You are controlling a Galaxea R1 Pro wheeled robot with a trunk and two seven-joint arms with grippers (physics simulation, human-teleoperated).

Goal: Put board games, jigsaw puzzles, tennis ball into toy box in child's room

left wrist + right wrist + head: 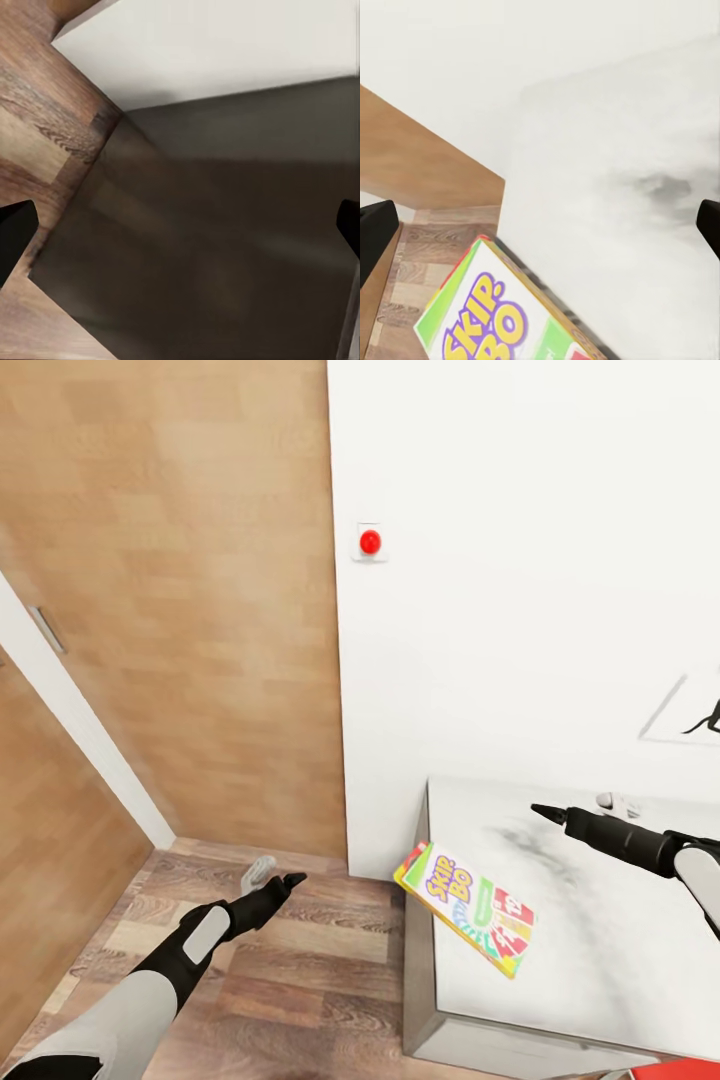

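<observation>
The SKIP-BO board game lies flat at the left edge of a pale surface, the table, with its left end poking past the edge over the wood floor. The right gripper hovers over the table, beyond and to the right of the game, apart from it. In the right wrist view its 2 fingertips stand wide apart, empty, and the game lies below. The left gripper hangs over the floor beside the table, its fingers spread, holding nothing. A red button sits on the white wall.
</observation>
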